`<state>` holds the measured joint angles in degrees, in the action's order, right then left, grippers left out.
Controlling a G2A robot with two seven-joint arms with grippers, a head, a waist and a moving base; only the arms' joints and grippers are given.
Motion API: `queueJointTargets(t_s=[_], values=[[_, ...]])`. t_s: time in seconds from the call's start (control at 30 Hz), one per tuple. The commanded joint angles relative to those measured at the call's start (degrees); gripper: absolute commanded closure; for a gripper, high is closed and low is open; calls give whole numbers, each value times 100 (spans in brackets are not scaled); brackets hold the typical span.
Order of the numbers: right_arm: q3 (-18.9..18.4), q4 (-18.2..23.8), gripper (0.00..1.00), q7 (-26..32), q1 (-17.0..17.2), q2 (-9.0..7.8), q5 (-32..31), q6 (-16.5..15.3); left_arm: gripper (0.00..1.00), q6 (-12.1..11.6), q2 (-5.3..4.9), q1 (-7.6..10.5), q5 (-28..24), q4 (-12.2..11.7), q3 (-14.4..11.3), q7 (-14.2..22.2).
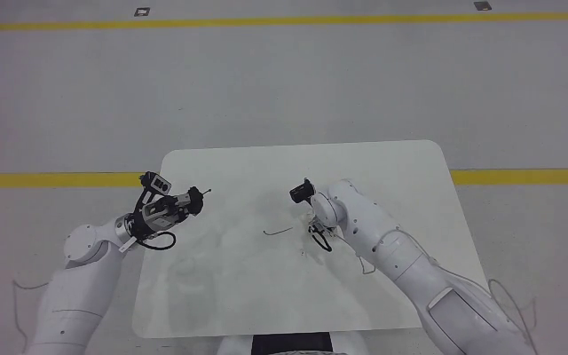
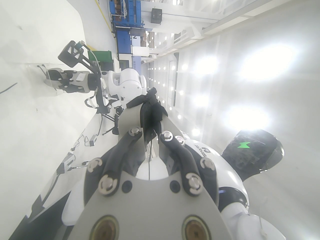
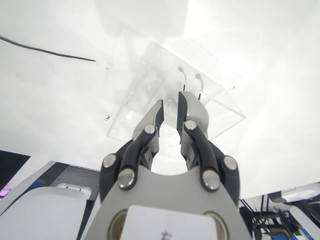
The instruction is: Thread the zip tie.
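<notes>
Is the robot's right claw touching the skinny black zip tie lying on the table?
Apart. The right wrist view shows bare white table between the right gripper and the zip tie.

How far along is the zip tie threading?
Done: nothing threaded; the zip tie lies loose on the table. In hand: the right gripper sits at the clear fixture, the left gripper by the table's edge. Left: pick it up and thread it.

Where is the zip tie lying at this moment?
In the top view, the zip tie lies on the table near its middle, between the two arms, close to the right gripper but not touching it.
</notes>
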<state>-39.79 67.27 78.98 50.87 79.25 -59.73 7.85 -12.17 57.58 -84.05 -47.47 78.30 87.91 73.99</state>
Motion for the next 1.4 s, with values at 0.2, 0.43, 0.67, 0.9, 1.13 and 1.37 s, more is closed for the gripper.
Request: queueJointTargets(t_s=[0.2, 0.43, 0.67, 0.9, 1.13, 1.37], values=[[-1, -88, 96, -18, -54, 54, 0, -23, 100, 0, 0, 0, 0, 0, 0, 0], [-130, 91, 84, 48, 21, 31, -99, 97, 100, 0, 0, 0, 0, 0, 0, 0], [-209, 112, 80, 66, 75, 32, -102, 193, 100, 0, 0, 0, 0, 0, 0, 0], [-268, 10, 81, 20, 67, 60, -55, 226, 100, 0, 0, 0, 0, 0, 0, 0], [-309, -43, 80, 6, 70, 91, -33, 309, 100, 0, 0, 0, 0, 0, 0, 0], [-421, 3, 80, -43, 100, 100, 246, 47, 100, 0, 0, 0, 0, 0, 0, 0]])
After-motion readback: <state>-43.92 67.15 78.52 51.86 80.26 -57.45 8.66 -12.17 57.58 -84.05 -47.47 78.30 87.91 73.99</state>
